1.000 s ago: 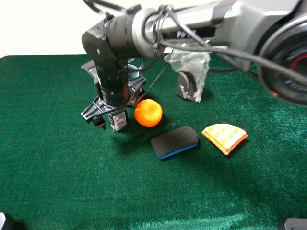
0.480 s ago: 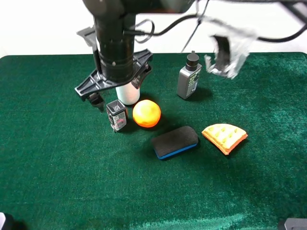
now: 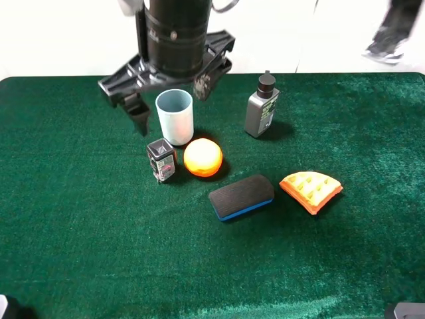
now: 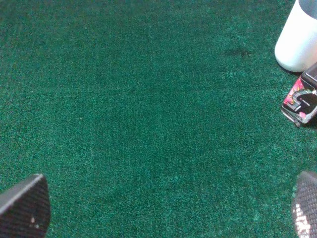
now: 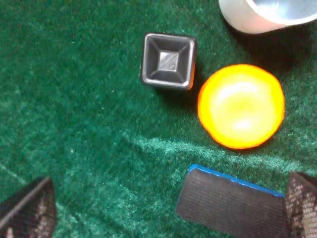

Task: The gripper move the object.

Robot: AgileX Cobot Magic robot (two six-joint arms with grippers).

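Observation:
The object, a small dark box with a black top and a white, red and green label, stands upright on the green mat, just left of an orange ball. My right gripper is open and empty, raised high above and behind the box, over a pale cup. The right wrist view looks straight down on the box, with the gripper wide open well clear of it. My left gripper is open over bare mat, with the box off to its side.
A grey bottle with a black cap stands back right of the cup. A black and blue eraser and an orange waffle piece lie to the right of the box. The mat's far edge runs behind the bottle.
The right gripper, down around the box one second ago, has risen up and back. The box stays standing beside the ball.

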